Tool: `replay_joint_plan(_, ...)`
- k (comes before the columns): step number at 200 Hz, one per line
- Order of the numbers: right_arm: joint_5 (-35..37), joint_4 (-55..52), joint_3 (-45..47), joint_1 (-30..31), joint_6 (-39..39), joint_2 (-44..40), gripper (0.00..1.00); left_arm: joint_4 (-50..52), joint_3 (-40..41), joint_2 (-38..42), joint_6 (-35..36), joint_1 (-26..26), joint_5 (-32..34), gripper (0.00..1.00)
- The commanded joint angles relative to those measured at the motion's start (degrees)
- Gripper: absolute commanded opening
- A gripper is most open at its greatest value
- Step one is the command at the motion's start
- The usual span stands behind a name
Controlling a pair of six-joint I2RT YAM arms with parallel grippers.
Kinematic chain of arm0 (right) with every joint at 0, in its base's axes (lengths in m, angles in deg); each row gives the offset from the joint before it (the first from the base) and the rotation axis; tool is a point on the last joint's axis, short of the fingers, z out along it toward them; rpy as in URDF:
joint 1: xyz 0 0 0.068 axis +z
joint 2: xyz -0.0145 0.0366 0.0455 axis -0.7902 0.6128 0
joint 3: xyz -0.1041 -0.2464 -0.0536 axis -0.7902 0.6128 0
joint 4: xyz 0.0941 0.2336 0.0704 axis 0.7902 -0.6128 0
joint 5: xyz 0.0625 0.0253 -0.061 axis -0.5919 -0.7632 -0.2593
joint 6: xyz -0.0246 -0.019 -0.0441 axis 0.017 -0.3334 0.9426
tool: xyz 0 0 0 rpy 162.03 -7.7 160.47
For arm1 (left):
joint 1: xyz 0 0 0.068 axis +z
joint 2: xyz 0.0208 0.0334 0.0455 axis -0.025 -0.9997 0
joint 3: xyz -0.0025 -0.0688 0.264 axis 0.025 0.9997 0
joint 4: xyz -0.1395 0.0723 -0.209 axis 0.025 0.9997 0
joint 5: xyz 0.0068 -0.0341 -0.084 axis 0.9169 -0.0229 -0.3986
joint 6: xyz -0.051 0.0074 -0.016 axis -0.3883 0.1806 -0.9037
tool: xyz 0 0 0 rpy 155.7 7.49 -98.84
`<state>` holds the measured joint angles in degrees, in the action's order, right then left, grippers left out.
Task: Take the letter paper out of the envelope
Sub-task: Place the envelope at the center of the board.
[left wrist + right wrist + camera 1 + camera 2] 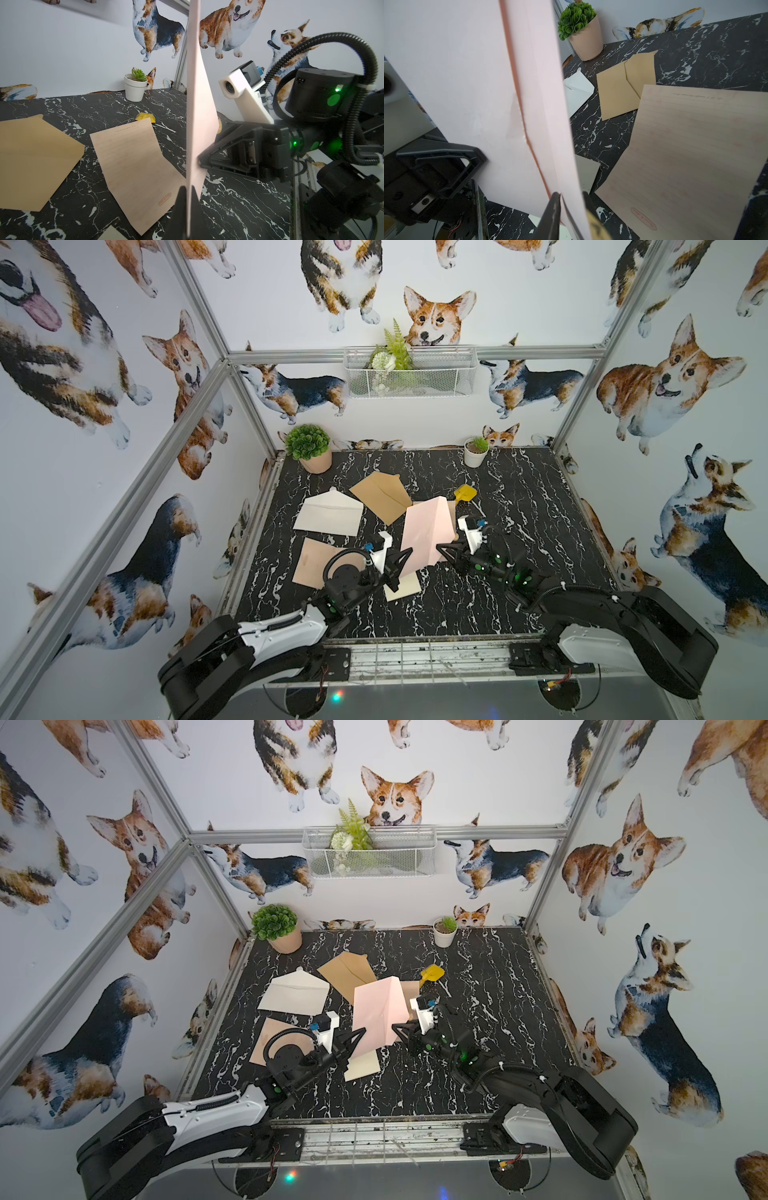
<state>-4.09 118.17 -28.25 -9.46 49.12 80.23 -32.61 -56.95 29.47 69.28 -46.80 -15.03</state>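
A pink envelope [424, 526] [374, 1006] stands upright above the black marble table, held between both arms. My left gripper [401, 562] [187, 188] is shut on its lower corner, thin edge pinched between the jaws. My right gripper [438, 547] [572, 194] grips the opposite lower edge, its jaws narrowed onto pink layers beside an orange seam. I cannot tell whether any of these layers [566, 145] is the letter paper; no separate sheet shows coming out.
On the table [519, 531] lie a lined tan sheet [133, 166] [685, 155], another tan sheet [311, 568], a cream sheet [405, 589], a white envelope [328, 516], a brown envelope [384, 495] and a yellow object [465, 492]. Two potted plants [309, 448] [476, 452] stand at the back.
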Motion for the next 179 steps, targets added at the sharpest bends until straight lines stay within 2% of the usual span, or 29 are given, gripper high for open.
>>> replay_joint_plan(1, 0.01, 3.03, 0.24, 0.06, 0.14, -0.77, 0.13, -2.32, 0.21, 0.93, 0.18, 0.15, 1.09, 0.0)
replay_joint_plan(34, 1.07, 2.34, 0.93, 0.08, 0.44, -2.75, 0.0, -0.07, 0.38, 2.5, 0.1, 0.11, 4.45, 0.0)
replay_joint_plan(45, 1.7, 1.85, 1.34, 0.06, 0.64, -3.74, 0.0, 0.83, 0.48, 3.0, 0.01, 0.13, 5.96, 0.0)
replay_joint_plan(60, 2.76, 0.82, 1.77, 0.06, 1.17, -6.0, 0.0, 1.21, 0.77, 3.55, -0.08, 0.11, 7.4, 0.16)
replay_joint_plan(73, 3.73, -0.9, 1.98, 0.06, 1.96, -7.77, 0.0, 1.88, 0.86, 3.99, -0.11, 0.14, 8.76, 0.35)
replay_joint_plan(101, 8.48, -4.92, 3.58, -1.57, 1.5, -12.87, 0.0, 5.7, 1.04, 5.83, -1.28, 0.08, 15.4, 0.48)
replay_joint_plan(125, 6.04, -8.01, 6.3, -10.39, -2.68, -18.72, 0.0, 6.99, 2.35, 8.19, -1.77, 0.23, 20.12, 0.49)
replay_joint_plan(147, 6.99, -19.61, 6.88, -23.11, -6.05, -27.85, 0.0, 8.61, 2.42, 9.61, -1.35, 0.33, 21.52, 0.49)
replay_joint_plan(157, 7.44, -23.02, 6.75, -26.91, -6.61, -30.45, 0.0, 8.71, 2.4, 9.73, -1.31, 0.34, 21.65, 0.49)
replay_joint_plan(179, 3.59, -28.37, 7.23, -39.11, -8.15, -35.79, 0.0, 8.77, 2.27, 9.31, -1.4, 0.41, 21.5, 0.49)
